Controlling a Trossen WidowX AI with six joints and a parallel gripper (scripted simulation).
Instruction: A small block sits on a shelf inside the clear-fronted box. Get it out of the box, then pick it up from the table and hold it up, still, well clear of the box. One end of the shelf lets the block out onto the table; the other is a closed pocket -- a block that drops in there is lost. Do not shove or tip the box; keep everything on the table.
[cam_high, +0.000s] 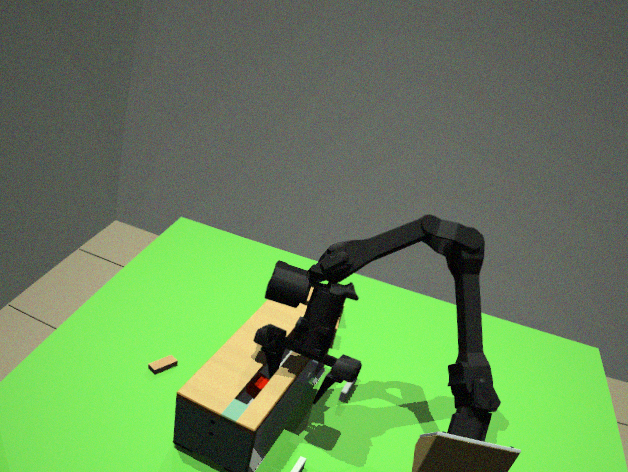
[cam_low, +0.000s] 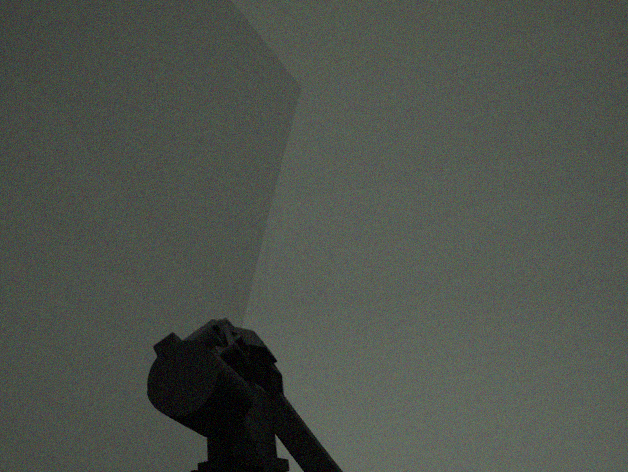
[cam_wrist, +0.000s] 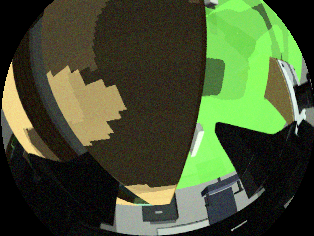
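a: where is the red block (cam_high: 260, 382) right now?

b: inside the box (cam_high: 238, 378), seen through the slot in its tan top. it sits on the dark shelf about midway along the slot, with a pale teal patch (cam_high: 234, 410) at the slot's near end, at the box's front corner.

a: and the pincer (cam_high: 309, 366)?

b: spread wide with nothing in it. it straddles the box's right edge: one finger (cam_high: 272, 345) is over the tan top, reaching down at the slot just behind the block, and the other finger (cam_high: 345, 373) hangs outside the box over the green surface (cam_high: 152, 284). i cannot tell whether the inner finger touches the block.

a: what does the wrist camera give?

b: mostly the tan top of the box (cam_wrist: 80, 104) under a large dark shadow, the box edge running down the middle, and green surface (cam_wrist: 246, 54) to the right. two dark fingers poke in, one from the lower left and one from the lower right.

a: anything else lying about?

b: a small tan slab (cam_high: 162, 363) lies flat on the surface to the left of the box, well apart from it. a tilted brown board (cam_high: 459, 451) stands at the arm's base (cam_high: 469, 406), and a small white piece (cam_high: 298, 463) shows at the bottom edge of the top view.

a: the exterior view?

b: only the dark wrist joint of the arm (cam_low: 213, 380) against a grey wall; box and block are out of its frame.
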